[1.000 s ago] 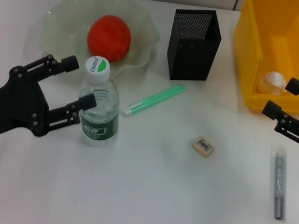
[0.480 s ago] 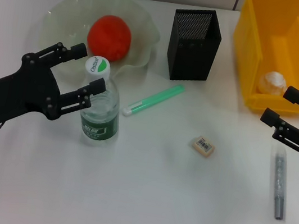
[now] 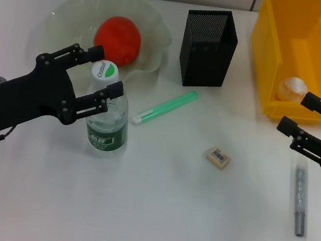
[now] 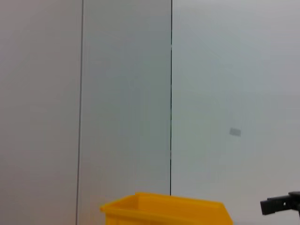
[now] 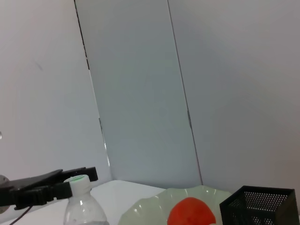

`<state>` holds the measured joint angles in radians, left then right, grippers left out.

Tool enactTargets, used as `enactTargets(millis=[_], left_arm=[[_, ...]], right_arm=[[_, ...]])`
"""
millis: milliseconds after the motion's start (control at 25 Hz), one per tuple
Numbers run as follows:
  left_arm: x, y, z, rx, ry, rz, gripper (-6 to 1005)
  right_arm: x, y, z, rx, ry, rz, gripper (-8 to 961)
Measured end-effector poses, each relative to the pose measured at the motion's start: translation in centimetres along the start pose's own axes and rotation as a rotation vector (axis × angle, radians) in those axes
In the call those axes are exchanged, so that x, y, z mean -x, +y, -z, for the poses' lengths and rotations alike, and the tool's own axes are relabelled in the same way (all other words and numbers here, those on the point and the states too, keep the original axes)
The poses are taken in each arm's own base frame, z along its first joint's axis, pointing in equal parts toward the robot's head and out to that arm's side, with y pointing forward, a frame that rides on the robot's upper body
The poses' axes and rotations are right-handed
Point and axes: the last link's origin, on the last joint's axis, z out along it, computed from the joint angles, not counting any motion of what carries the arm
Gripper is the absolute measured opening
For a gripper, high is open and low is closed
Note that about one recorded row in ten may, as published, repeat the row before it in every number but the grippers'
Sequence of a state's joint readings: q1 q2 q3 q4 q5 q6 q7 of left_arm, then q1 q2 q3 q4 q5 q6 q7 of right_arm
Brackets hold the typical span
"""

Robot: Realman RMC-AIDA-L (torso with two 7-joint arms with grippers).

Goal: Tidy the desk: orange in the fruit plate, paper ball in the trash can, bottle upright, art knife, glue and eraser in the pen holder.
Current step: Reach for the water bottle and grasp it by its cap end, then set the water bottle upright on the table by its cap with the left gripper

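The bottle point(image 3: 106, 127) stands upright on the desk point(image 3: 151, 217). My left gripper point(image 3: 108, 71) is open, with one finger on each side of the bottle's cap in the head view. The orange point(image 3: 117, 40) lies in the fruit plate point(image 3: 67, 14). The paper ball point(image 3: 292, 88) sits in the trash can point(image 3: 295, 44). My right gripper point(image 3: 295, 111) is open at the can's front edge, above the glue point(image 3: 299, 194). The art knife point(image 3: 164, 107) and eraser point(image 3: 218, 157) lie on the desk in front of the pen holder point(image 3: 209, 39).
The right wrist view shows the bottle point(image 5: 83, 206), orange point(image 5: 191, 212), pen holder point(image 5: 260, 206) and the left gripper's fingers point(image 5: 47, 185) against a grey wall. The left wrist view shows the trash can point(image 4: 164, 210) rim.
My left gripper has moved right and forward, so its fingers now flank the bottle's cap. The right gripper has shifted slightly left. No object has moved.
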<state>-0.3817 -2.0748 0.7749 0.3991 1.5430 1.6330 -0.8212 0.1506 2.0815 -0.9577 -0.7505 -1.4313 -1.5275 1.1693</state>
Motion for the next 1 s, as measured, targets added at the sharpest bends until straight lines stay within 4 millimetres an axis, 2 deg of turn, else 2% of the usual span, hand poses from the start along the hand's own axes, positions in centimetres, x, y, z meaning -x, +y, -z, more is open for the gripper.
enactTargets(millis=[200, 400, 640, 1000], left_arm=[[0.2, -0.1, 0.0, -0.003, -0.018, 0.004, 757], [0.2, -0.3, 0.0, 0.001, -0.028, -0.003, 519], [-0.1, -0.6, 0.1, -0.003, -0.026, -0.021, 432], [-1.1, -1.4, 0.7, -0.015, -0.024, -0.039, 432]], right_arm=[[0.0, 0.0, -0.1, 0.002, -0.001, -0.002, 785], [0.1, 0.0, -0.1, 0.003, -0.002, -0.002, 785], [0.2, 0.0, 0.0, 0.006, -0.008, -0.001, 785], [0.2, 0.1, 0.1, 0.009, -0.013, -0.006, 785]])
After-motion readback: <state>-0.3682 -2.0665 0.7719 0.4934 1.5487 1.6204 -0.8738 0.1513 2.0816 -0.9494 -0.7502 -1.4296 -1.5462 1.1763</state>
